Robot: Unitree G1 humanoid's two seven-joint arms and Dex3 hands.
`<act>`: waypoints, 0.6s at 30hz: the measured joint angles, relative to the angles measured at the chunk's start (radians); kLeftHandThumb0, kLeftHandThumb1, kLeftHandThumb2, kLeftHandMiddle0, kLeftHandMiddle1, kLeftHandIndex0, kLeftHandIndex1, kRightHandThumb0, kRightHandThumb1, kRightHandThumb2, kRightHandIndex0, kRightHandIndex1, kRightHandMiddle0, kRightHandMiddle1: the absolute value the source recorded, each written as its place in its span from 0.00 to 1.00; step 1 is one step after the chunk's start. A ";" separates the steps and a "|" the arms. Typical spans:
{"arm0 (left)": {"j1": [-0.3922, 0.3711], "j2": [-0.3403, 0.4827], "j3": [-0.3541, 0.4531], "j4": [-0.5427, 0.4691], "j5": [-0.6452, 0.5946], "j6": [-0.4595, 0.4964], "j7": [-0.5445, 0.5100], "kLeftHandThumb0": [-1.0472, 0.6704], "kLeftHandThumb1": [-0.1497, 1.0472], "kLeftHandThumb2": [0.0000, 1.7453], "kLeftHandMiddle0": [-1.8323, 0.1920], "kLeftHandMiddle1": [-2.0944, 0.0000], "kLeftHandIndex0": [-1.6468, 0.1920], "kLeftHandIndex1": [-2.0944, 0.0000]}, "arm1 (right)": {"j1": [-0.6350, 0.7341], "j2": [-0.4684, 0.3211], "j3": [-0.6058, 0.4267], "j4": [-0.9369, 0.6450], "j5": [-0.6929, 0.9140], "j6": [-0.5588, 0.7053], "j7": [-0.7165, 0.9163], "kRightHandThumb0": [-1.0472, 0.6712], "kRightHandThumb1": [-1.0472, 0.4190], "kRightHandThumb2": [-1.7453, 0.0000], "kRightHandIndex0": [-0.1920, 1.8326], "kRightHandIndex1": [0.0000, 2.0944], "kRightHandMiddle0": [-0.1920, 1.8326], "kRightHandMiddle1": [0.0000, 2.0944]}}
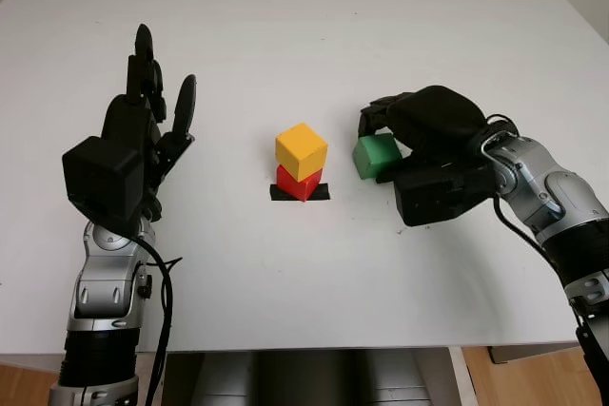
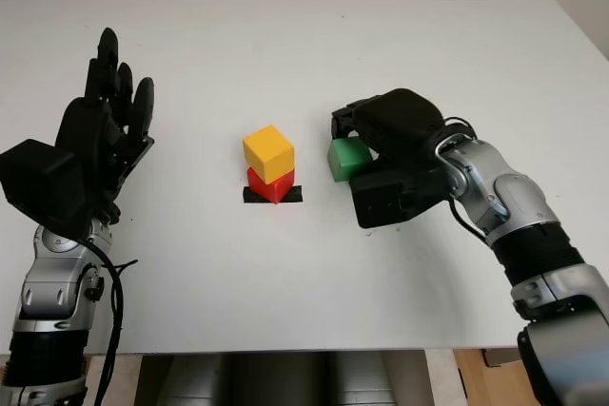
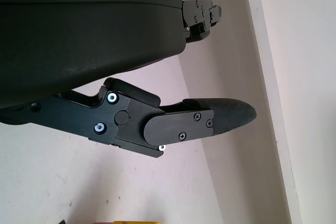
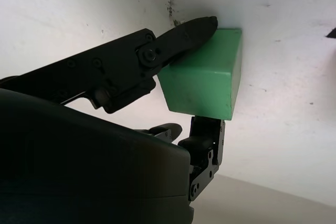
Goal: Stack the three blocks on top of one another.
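White and bare-topped, the bench point(image 1: 285, 273) carries a short stack at its middle: a yellow block point(image 1: 301, 150) sits on a red block point(image 1: 298, 183), turned a little so its corners overhang, and the red block stands on a strip of black tape point(image 1: 319, 192). Just to the right of the stack, the green block point(image 1: 375, 156) is held by the right hand point(image 1: 428, 154), which reaches in from the right side. In the right wrist view its fingers point(image 4: 184, 35) are clamped on the green block point(image 4: 202, 80), one pressing along an upper edge and another braced against the opposite face. Whether the green block touches the bench or is lifted just clear of it cannot be told. It is near the stack but apart from it. On the left side of the bench the left hand point(image 1: 143, 130) is raised, open and holding nothing, well apart from the blocks.
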 measured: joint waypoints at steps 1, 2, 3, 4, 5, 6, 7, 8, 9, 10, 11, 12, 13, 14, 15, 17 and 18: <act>0.000 0.000 0.000 0.000 0.000 0.000 -0.001 0.20 1.00 0.29 0.97 0.98 0.97 0.98 | -0.004 0.000 0.000 0.008 0.001 0.000 -0.002 0.39 0.08 0.97 0.32 0.03 0.32 0.58; 0.000 0.000 0.000 0.000 -0.001 0.000 -0.001 0.20 1.00 0.29 0.97 0.98 0.97 0.98 | -0.013 0.000 -0.001 0.019 0.012 -0.002 0.001 0.40 0.08 0.97 0.32 0.03 0.33 0.57; 0.000 0.000 0.000 0.000 -0.002 0.000 -0.001 0.20 1.00 0.29 0.97 0.98 0.97 0.98 | -0.023 0.001 -0.006 0.031 0.033 -0.002 0.015 0.41 0.09 0.97 0.32 0.03 0.33 0.55; 0.000 0.000 0.000 0.000 -0.002 0.000 -0.001 0.20 1.00 0.29 0.97 0.98 0.97 0.98 | -0.034 0.001 -0.013 0.039 0.051 -0.002 0.030 0.41 0.09 0.97 0.32 0.03 0.33 0.55; 0.000 0.000 0.001 0.000 -0.002 0.001 -0.001 0.20 1.00 0.29 0.97 0.98 0.97 0.98 | -0.048 0.001 -0.019 0.044 0.068 0.001 0.050 0.41 0.09 0.97 0.32 0.03 0.33 0.54; 0.000 0.000 0.001 0.000 -0.002 0.003 -0.002 0.20 1.00 0.29 0.97 0.98 0.98 0.98 | -0.063 0.001 -0.025 0.048 0.083 0.005 0.071 0.42 0.09 0.97 0.32 0.03 0.34 0.52; 0.000 0.000 0.001 0.000 -0.002 0.004 -0.002 0.20 1.00 0.29 0.97 0.98 0.98 0.98 | -0.081 0.002 -0.033 0.053 0.106 0.010 0.102 0.43 0.09 0.97 0.31 0.02 0.34 0.51; 0.000 0.000 0.001 -0.001 -0.002 0.007 -0.002 0.20 1.00 0.29 0.97 0.98 0.97 0.98 | -0.103 0.004 -0.040 0.062 0.138 0.018 0.148 0.43 0.08 0.97 0.30 0.02 0.33 0.52; 0.000 0.000 0.000 -0.002 -0.002 0.010 -0.002 0.20 1.00 0.29 0.97 0.98 0.97 0.98 | -0.128 0.005 -0.045 0.072 0.168 0.028 0.196 0.44 0.07 0.97 0.29 0.02 0.32 0.54; 0.001 0.000 0.001 -0.002 -0.002 0.012 -0.002 0.20 1.00 0.29 0.97 0.98 0.97 0.98 | -0.152 0.007 -0.048 0.078 0.190 0.041 0.239 0.43 0.07 0.97 0.29 0.02 0.32 0.54; 0.001 0.000 0.001 -0.002 -0.002 0.013 -0.002 0.20 1.00 0.29 0.97 0.98 0.98 0.98 | -0.175 0.010 -0.051 0.087 0.204 0.054 0.275 0.43 0.08 0.97 0.30 0.02 0.33 0.55; 0.001 0.000 0.000 -0.003 -0.002 0.013 -0.002 0.20 1.00 0.29 0.97 0.98 0.98 0.98 | -0.201 0.013 -0.052 0.096 0.211 0.065 0.300 0.43 0.08 0.97 0.30 0.02 0.33 0.57; 0.001 0.000 0.001 -0.003 -0.002 0.012 -0.002 0.20 1.00 0.29 0.98 0.98 0.98 0.98 | -0.222 0.014 -0.053 0.100 0.217 0.072 0.315 0.42 0.09 0.97 0.30 0.03 0.33 0.57; 0.001 0.000 0.001 -0.003 -0.002 0.012 -0.002 0.20 1.00 0.29 0.98 0.98 0.98 0.98 | -0.240 0.015 -0.053 0.101 0.220 0.078 0.326 0.42 0.09 0.97 0.31 0.03 0.32 0.59; 0.001 0.000 0.001 -0.003 -0.003 0.012 -0.002 0.20 1.00 0.29 0.98 0.98 0.98 0.98 | -0.258 0.016 -0.053 0.101 0.220 0.086 0.337 0.42 0.09 0.97 0.30 0.03 0.32 0.59; 0.001 0.000 0.002 -0.003 -0.003 0.012 -0.002 0.19 1.00 0.29 0.98 0.98 0.98 0.98 | -0.286 0.019 -0.050 0.102 0.219 0.101 0.363 0.41 0.09 0.97 0.30 0.03 0.32 0.60; 0.001 0.000 0.003 -0.003 -0.003 0.012 -0.002 0.19 1.00 0.28 0.97 0.97 0.98 0.98 | -0.298 0.020 -0.046 0.103 0.218 0.102 0.376 0.40 0.09 0.97 0.31 0.03 0.32 0.60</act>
